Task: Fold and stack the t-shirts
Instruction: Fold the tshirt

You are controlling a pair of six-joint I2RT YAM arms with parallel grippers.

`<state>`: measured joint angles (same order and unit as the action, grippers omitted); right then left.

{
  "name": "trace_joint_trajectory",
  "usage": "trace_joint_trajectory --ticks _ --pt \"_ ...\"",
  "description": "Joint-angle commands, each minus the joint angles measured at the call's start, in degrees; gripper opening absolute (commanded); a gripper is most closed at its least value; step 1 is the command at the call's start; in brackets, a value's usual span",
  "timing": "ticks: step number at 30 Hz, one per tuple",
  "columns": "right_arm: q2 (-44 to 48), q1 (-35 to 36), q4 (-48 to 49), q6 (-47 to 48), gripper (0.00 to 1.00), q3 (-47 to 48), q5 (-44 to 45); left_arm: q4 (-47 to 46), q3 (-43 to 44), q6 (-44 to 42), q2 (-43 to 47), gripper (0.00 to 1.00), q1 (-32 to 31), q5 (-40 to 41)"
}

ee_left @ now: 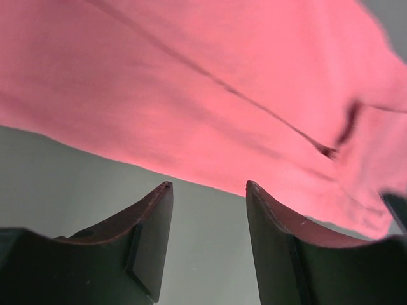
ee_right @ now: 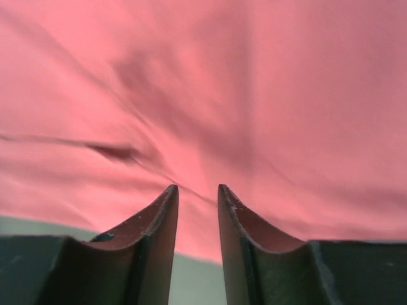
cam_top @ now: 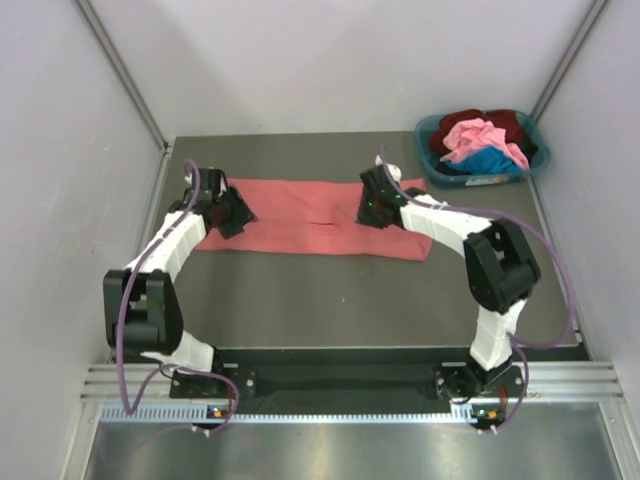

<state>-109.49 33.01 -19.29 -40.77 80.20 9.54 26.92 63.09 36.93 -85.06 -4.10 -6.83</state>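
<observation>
**Q:** State the item count, left to right.

**A:** Two end effectors. One red shirt [cam_top: 300, 215], laid as a long strip across the bench [cam_top: 350, 300]. One basket [cam_top: 478, 181] at the far right corner, holding pink cloth [cam_top: 478, 135], maroon cloth [cam_top: 505, 122] and blue cloth [cam_top: 490, 160]. The number of garments in it cannot be told.

**Q:** Position of the shirt relative to each end effector?

**A:** The left end effector [cam_top: 228, 210] sits at the strip's left end. Its fingers [ee_left: 152, 235] are spread with nothing between them, tips raised above the cloth. The right end effector [cam_top: 378, 203] sits over the strip, right of centre. Its fingers [ee_right: 152, 241] stand close with a narrow gap. Creases run toward that gap, but whether cloth is pinched cannot be told.

**Q:** What is exclusive to each view?

**A:** Only the top view shows the basket and the shirt's full length. Only the wrist views show the finger gaps. All three views show a seam line crossing the cloth.
</observation>
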Motion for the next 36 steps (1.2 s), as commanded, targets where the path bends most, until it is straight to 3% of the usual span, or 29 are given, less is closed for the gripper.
trace_joint_trajectory --ticks 1,9,14,16,23,30,32,36 --pt "7.53 -1.9 -5.06 3.07 0.28 -6.71 -2.25 -2.84 -1.48 5.08 -5.89 0.54 3.74 -2.74" --pt "9.83 -7.69 -0.57 8.52 0.15 -17.01 -2.77 -3.1 2.82 5.7 -17.77 0.52 13.32 -4.6" --pt "11.49 -9.28 -0.84 8.08 0.15 -20.87 2.74 -2.57 4.76 5.0 -20.93 0.53 15.78 1.98" --pt "11.5 -9.9 -1.45 8.69 0.16 -21.49 4.78 -0.48 5.72 4.82 -22.95 0.53 16.75 8.37" --pt "9.38 -10.78 -3.65 10.71 0.16 -23.95 11.02 1.82 5.82 4.91 -27.35 0.52 19.57 12.97" --pt "11.04 -10.17 -3.39 14.4 0.19 -22.28 10.51 4.46 6.17 4.47 -25.87 0.5 19.39 14.49" --pt "12.1 -9.81 -1.72 16.85 0.22 -22.11 3.87 4.55 4.25 4.29 -21.49 0.5 19.13 13.25" --pt "13.77 -9.37 -4.88 16.0 0.25 -18.69 0.48 4.98 2.83 2.19 -12.87 0.52 18.95 11.05"
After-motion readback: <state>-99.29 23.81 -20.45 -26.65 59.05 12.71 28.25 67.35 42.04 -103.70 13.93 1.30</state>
